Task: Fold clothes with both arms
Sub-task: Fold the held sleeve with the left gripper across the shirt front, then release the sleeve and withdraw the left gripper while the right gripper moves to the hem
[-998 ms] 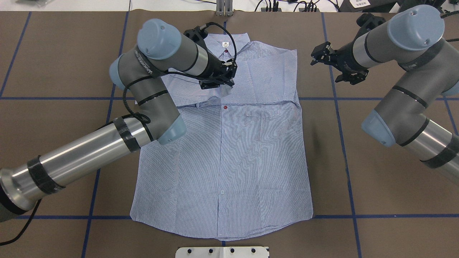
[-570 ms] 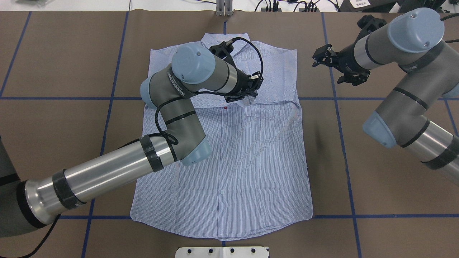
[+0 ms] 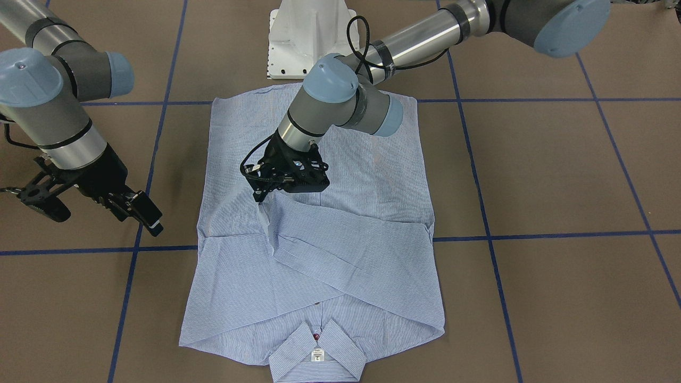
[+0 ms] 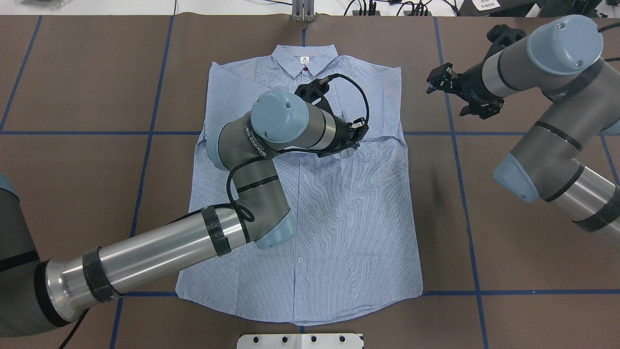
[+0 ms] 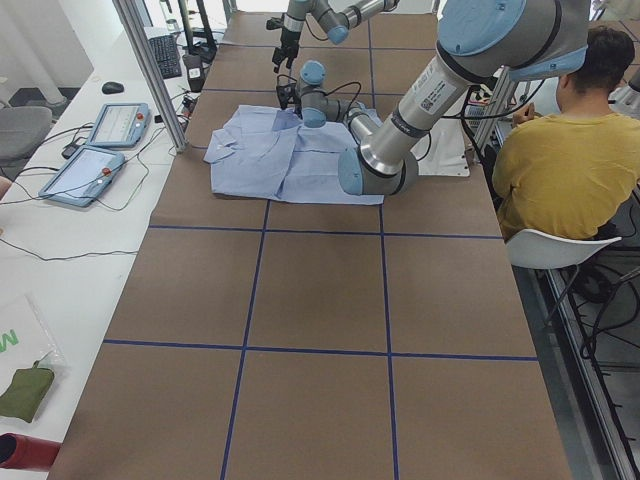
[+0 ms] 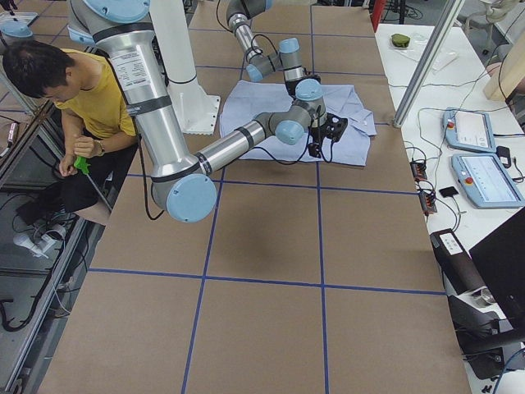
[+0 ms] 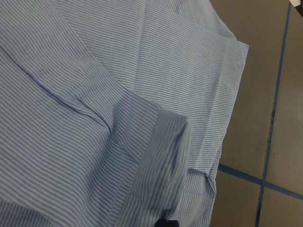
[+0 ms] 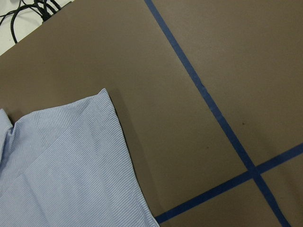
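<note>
Left gripper (image 3: pixel 264 194) clamped on a sleeve cuff (image 7: pixel 165 156) of the shirt (image 3: pixel 340 266) — shirt front directly beneath. Right gripper (image 4: pixel 453 94) jaws apart — shirt edge just beside.

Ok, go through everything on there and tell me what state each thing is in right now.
Shirt, flat on the table, front up, buttoned.
Top sleeve, folded across the chest, cuff end raised.
Left fingers, shut on the top sleeve's cuff.
Right fingers, open, empty, over bare table beside the shirt.
</note>
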Action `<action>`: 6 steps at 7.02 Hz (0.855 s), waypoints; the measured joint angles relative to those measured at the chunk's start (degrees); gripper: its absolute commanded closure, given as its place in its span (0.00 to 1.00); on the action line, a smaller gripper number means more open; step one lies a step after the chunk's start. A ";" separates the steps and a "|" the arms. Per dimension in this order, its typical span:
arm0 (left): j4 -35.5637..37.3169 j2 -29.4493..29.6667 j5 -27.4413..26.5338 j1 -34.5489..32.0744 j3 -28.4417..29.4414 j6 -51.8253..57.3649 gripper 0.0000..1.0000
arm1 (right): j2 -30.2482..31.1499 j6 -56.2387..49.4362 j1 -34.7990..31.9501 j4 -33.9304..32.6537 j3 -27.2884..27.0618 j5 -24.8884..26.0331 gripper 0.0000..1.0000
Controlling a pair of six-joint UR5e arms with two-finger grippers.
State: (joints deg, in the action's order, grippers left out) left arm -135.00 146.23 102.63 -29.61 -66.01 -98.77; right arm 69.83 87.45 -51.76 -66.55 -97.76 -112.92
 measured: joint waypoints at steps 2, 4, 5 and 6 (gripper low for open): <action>0.00 0.06 -0.29 0.20 -0.30 0.02 0.08 | 0.67 0.02 0.08 0.21 -0.21 0.15 0.00; 0.08 -0.95 -0.20 0.21 -2.14 0.01 0.08 | 0.79 0.91 1.80 0.35 -0.45 1.35 0.00; 0.14 -3.87 -0.03 0.12 -5.91 0.04 0.09 | 0.84 2.76 4.41 0.39 -1.31 3.46 0.00; 0.19 -8.89 0.11 0.04 -11.87 0.25 0.11 | 1.31 7.23 9.01 0.32 -3.58 7.74 0.00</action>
State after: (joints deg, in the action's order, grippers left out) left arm -134.81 137.34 102.75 -29.56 -77.88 -98.52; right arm 71.15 94.68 -42.75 -66.23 -101.34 -105.18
